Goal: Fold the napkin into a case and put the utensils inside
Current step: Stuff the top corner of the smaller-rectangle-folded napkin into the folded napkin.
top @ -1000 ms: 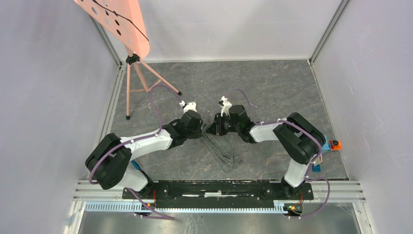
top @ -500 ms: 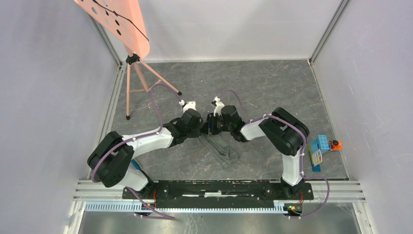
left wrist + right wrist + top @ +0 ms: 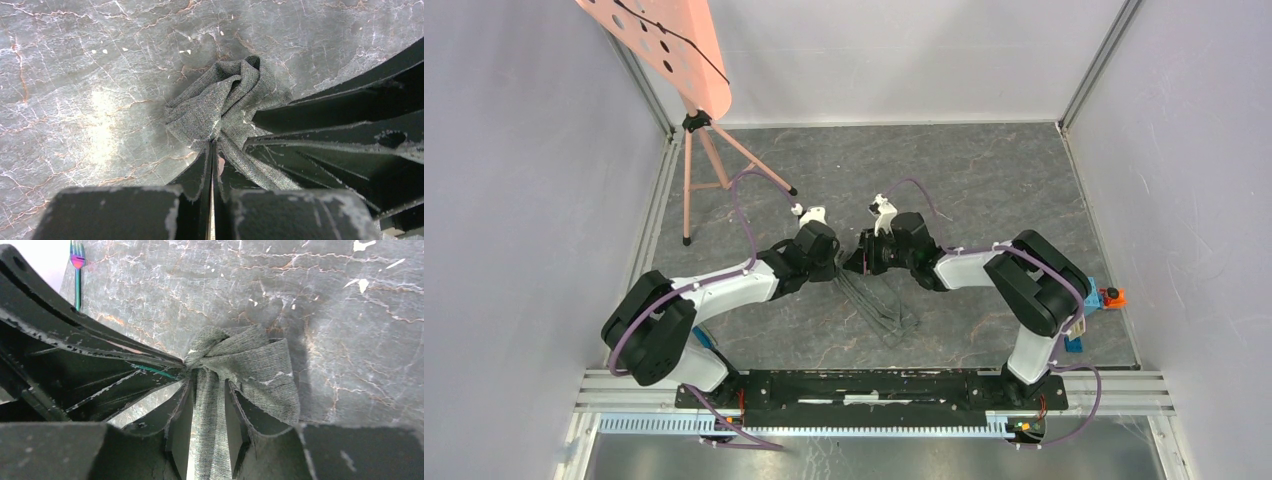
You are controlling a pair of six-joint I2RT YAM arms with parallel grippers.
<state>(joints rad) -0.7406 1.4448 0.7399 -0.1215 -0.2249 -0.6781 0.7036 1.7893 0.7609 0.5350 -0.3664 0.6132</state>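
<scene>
The bunched napkin (image 3: 225, 102), trailing on the desk (image 3: 984, 190), is gripped from one side only: left fingers (image 3: 196, 175) pressed shut on it, right fingers (image 3: 179, 417) partly open around a fold.

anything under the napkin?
Only slate floor shows around the napkin, pinched by the left gripper. Nothing pokes out; whatever the cloth covers is hidden. A fork lies apart.
</scene>
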